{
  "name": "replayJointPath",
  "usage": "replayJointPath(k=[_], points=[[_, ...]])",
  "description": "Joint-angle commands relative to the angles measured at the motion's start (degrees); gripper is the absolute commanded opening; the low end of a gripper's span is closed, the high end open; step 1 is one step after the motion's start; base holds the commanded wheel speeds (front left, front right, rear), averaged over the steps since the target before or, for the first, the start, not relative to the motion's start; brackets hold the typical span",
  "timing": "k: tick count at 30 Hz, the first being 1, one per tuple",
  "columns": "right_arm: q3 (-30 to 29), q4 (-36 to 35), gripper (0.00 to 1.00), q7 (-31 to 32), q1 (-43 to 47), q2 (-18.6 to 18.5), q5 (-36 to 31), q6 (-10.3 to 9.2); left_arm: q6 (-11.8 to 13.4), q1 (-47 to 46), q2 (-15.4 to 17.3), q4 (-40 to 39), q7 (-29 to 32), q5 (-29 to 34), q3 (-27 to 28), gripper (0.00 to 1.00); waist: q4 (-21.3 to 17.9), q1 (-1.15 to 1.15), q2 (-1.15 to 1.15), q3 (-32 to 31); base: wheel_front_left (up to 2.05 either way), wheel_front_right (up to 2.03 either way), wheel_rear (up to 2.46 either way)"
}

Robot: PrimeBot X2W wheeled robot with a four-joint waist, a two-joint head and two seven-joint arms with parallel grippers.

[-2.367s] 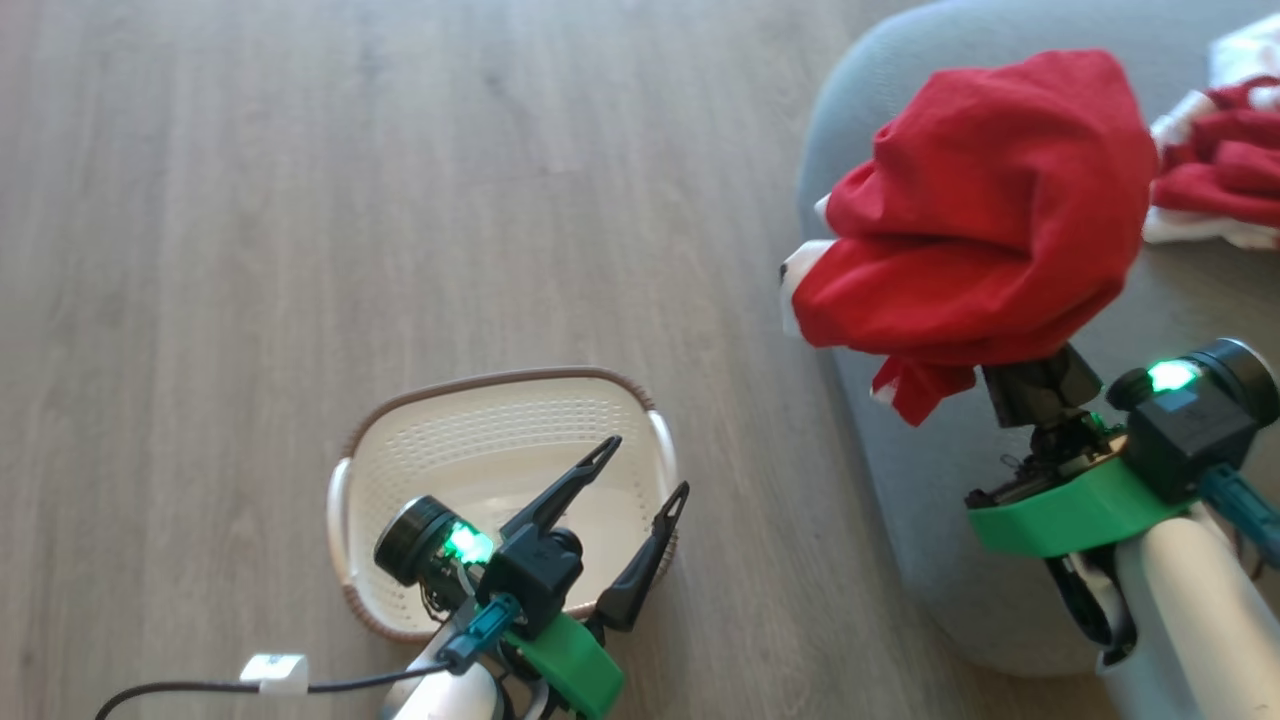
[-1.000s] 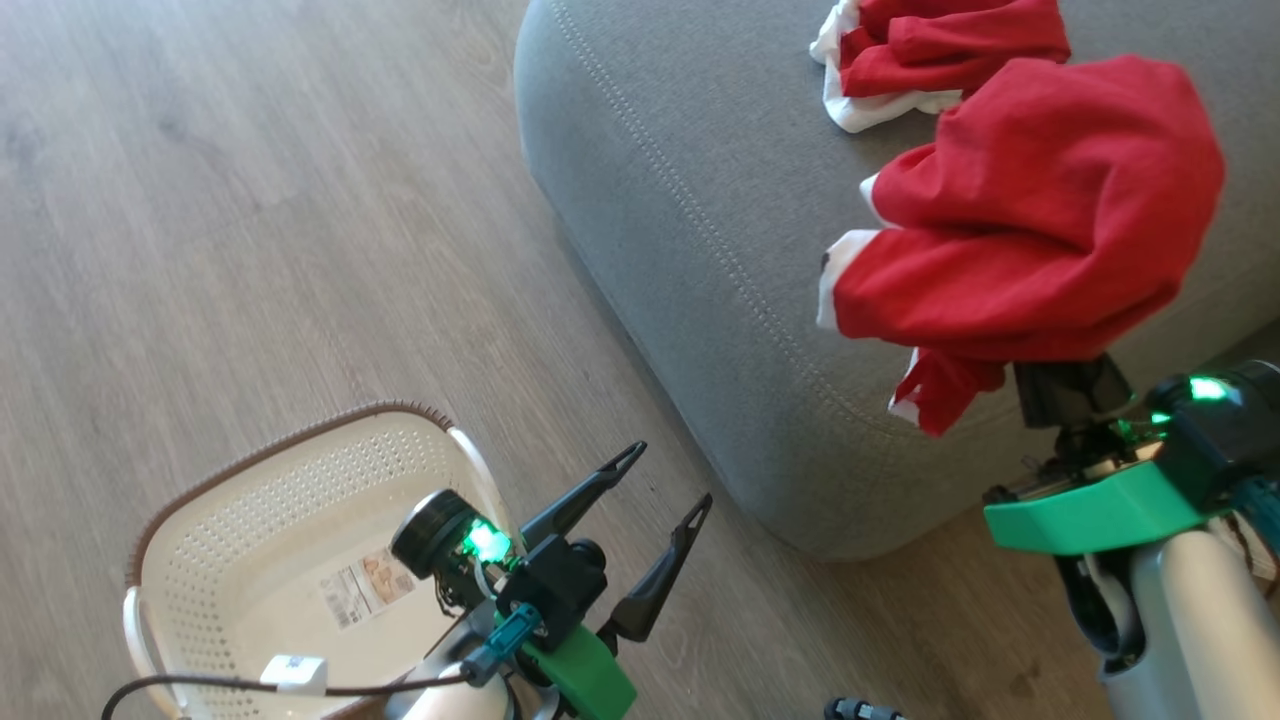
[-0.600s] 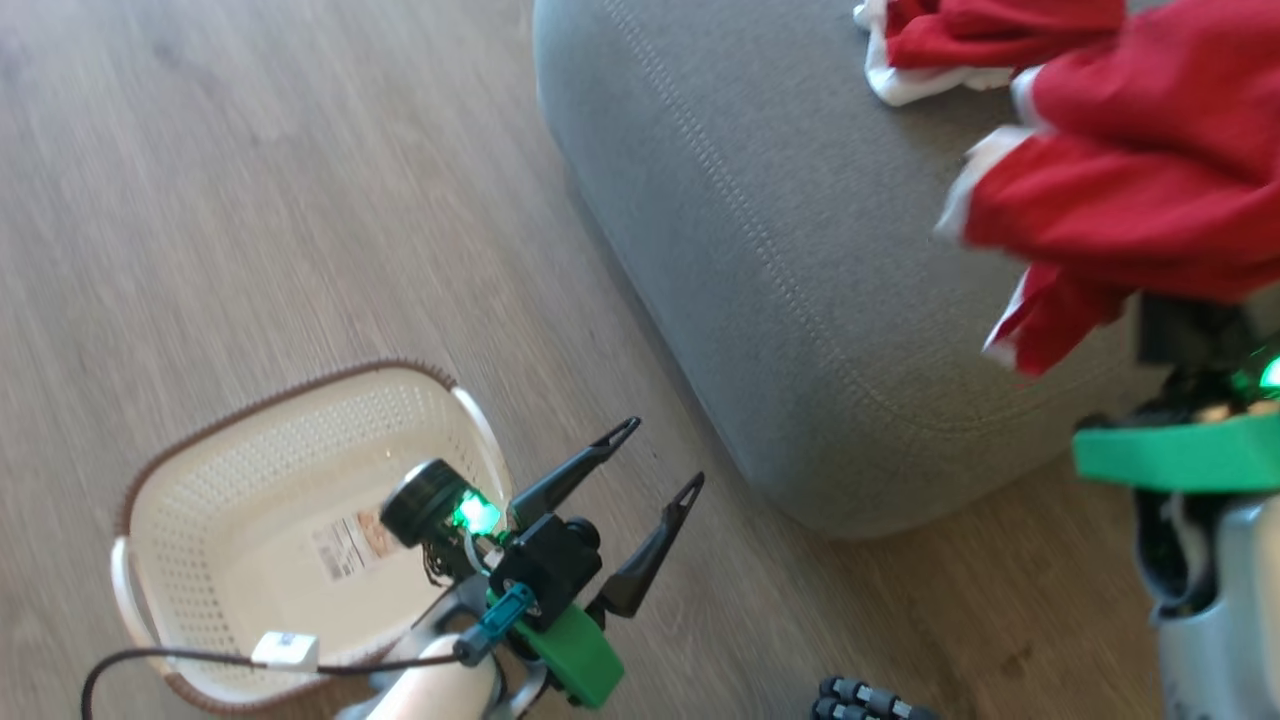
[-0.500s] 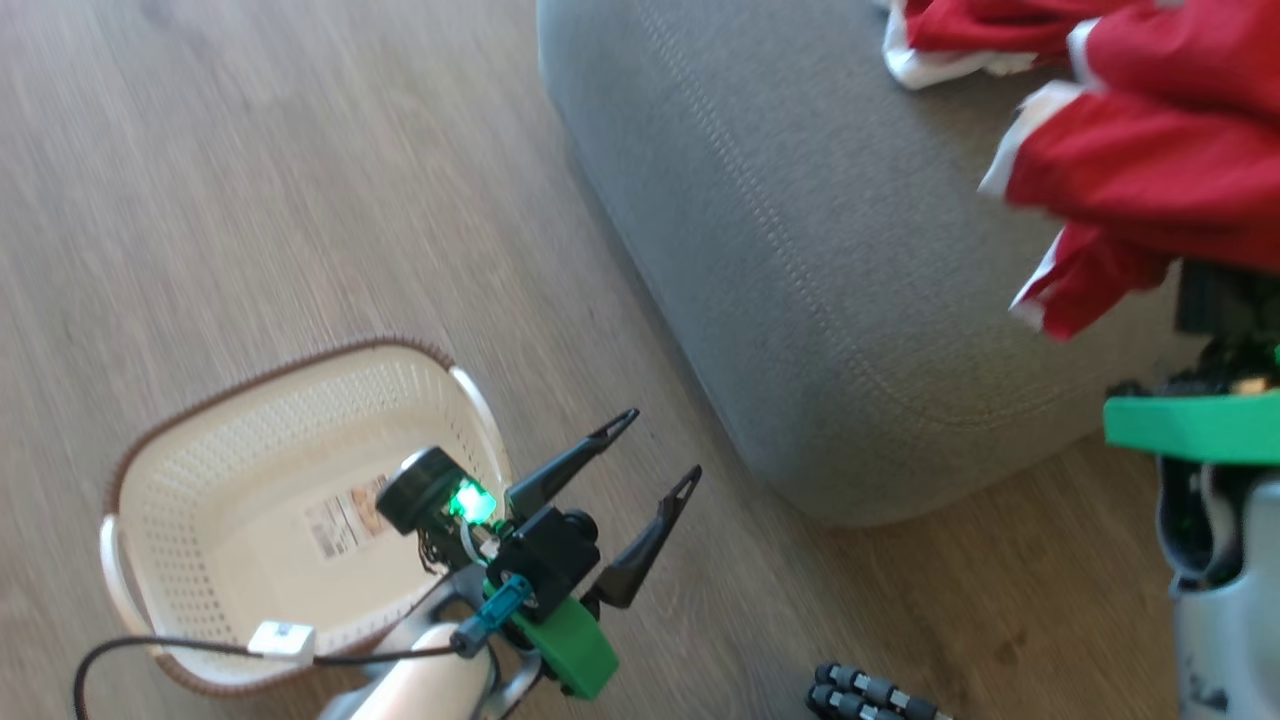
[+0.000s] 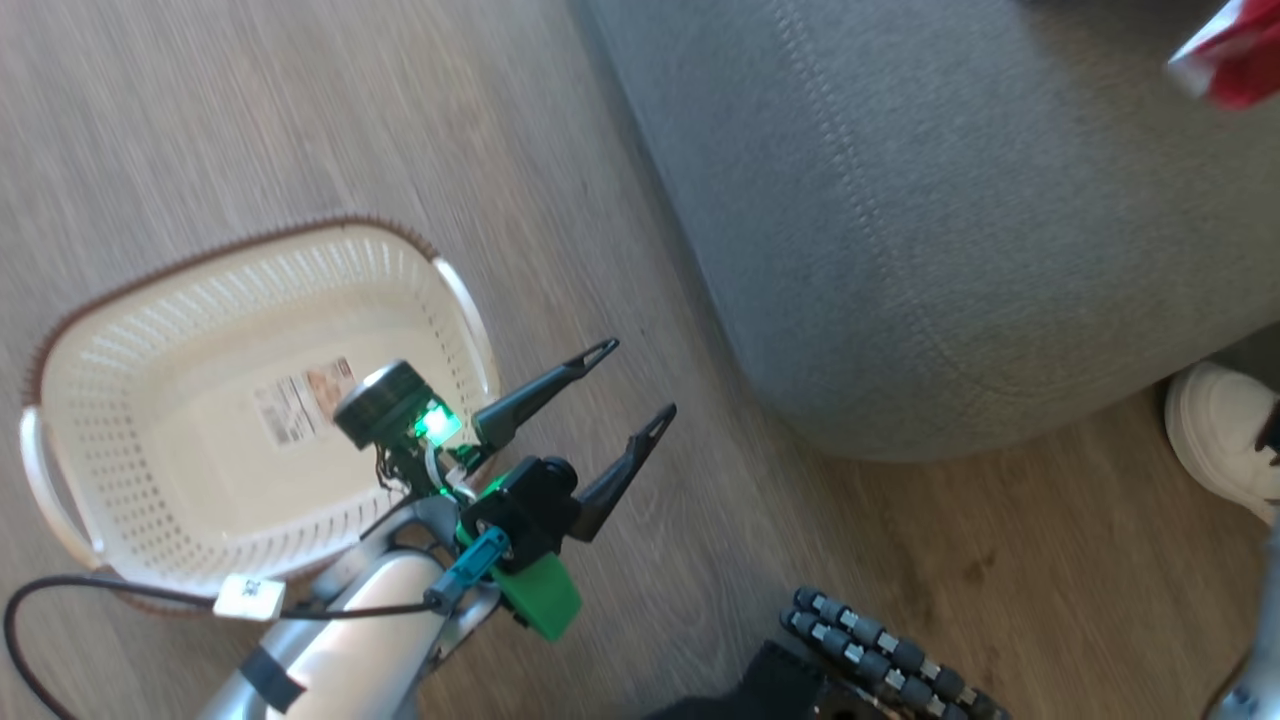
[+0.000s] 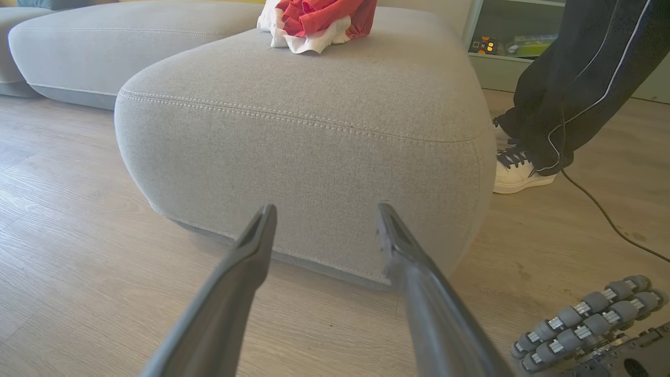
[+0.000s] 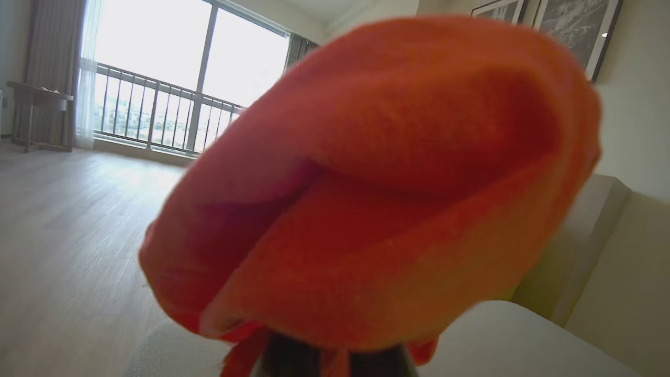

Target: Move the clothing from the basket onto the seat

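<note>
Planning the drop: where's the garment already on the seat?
Left wrist view, top centre: garment bunched on the seat, far end, left of a person's leg.

We see a cream-white basket (image 5: 180,300) dotted with rows of holes, its rim brown and woven-looking, with a pale printed label (image 5: 303,402) on its bottom. The seat (image 6: 314,131) is grey cloth with a line of light stitching along its edge. At its far edge we find a red garment (image 6: 314,21) with white trim; a second garment (image 7: 377,183) reads orange-red. The left gripper (image 5: 635,378) has dark fingers above a green mount (image 5: 535,597). The floor (image 5: 250,120) is grey-brown wood grain. We note a white shoe (image 6: 518,175) and dark trousers (image 6: 576,78) with thin white piping.
</note>
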Motion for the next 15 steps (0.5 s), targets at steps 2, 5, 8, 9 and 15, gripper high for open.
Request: replayJointPath(k=[2,5,8,9,15], points=[[-0.67,-1.15,0.00,-0.12,-3.91,-2.78,-3.03,-0.01,0.13,-2.23,1.39,-2.70,-0.28,0.36,0.79,1.00,0.84,-0.01,0.00,4.65,0.00,0.00,0.00],[-2.83,0.94,0.00,-0.12,-7.84,-4.09,-2.89,-0.01,0.43,-3.40,2.27,-3.47,-0.28,0.41,0.35,1.00,1.42,-0.01,0.00,7.23,0.00,0.00,0.00],[-5.99,3.59,0.00,-0.12,-11.76,-4.93,-1.88,-0.01,0.63,-4.49,3.17,-4.09,-0.28,0.44,-0.18,1.00,2.00,-0.01,0.00,9.61,0.00,0.00,0.00],[-7.07,4.64,0.00,-0.12,-13.03,-5.09,-1.43,-0.01,0.74,-4.85,3.45,-4.22,-0.28,0.42,-0.29,1.00,2.16,-0.01,0.00,10.22,0.00,0.00,0.00],[-11.61,12.16,0.00,-0.12,-18.93,-7.98,0.49,-0.01,1.31,-6.13,4.24,-4.83,-0.28,0.10,-1.13,1.00,3.43,-0.01,0.00,13.27,0.00,0.00,0.00]])
